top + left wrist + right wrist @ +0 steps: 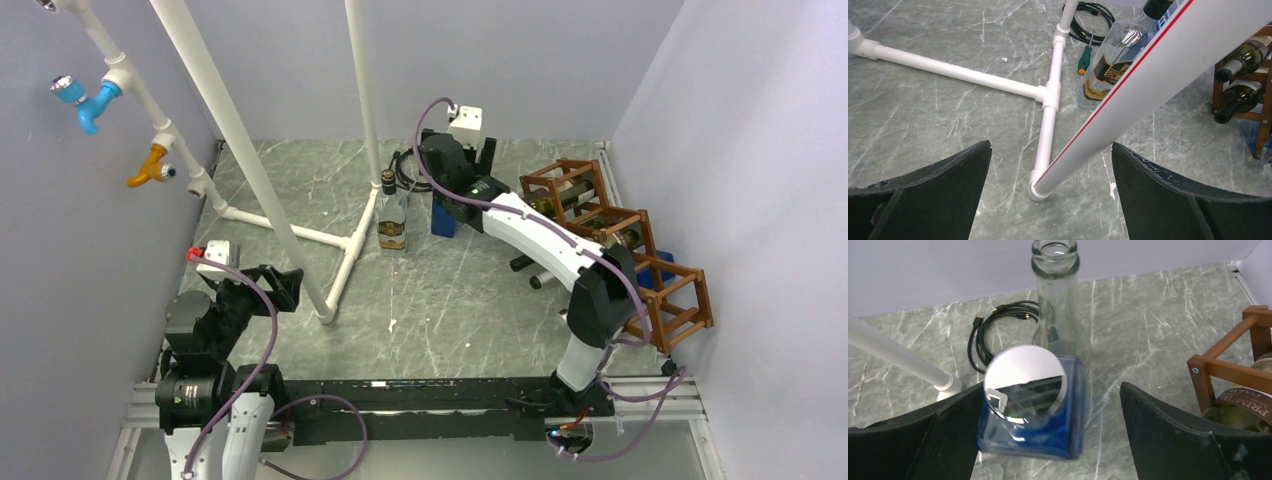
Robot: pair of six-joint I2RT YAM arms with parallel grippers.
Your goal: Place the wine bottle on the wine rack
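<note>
The table (470, 320) is grey-green stone with pale veins, closed in by plain lilac walls (540, 60) at the back and on both sides. Near its front left the left gripper (1050, 147) hangs with its fingers spread and nothing between them. Just beyond it, white pipes (290, 232) lie jointed on the stone, with poles rising from them. The left wrist view alone shows a screwdriver (1083, 62) with a green and orange handle beside a clear labelled bottle (1105, 75), and two dark bottles (1240, 97) lying neck outward in the rack. Further back, the right gripper (1052, 387) is spread wide around the blue bottle (1048, 425); whether a finger touches it I cannot tell. This bottle is square, of deep blue glass, with a round mirror-bright cap. It stands toward the back of the table, a short way left of the wine rack (1200, 380). Only the right wrist view shows the uncapped clear bottle (1055, 295) just behind it; a coiled black cable (998, 325) lies near the back wall. The rack of reddish-brown bars steps along the right wall.
</note>
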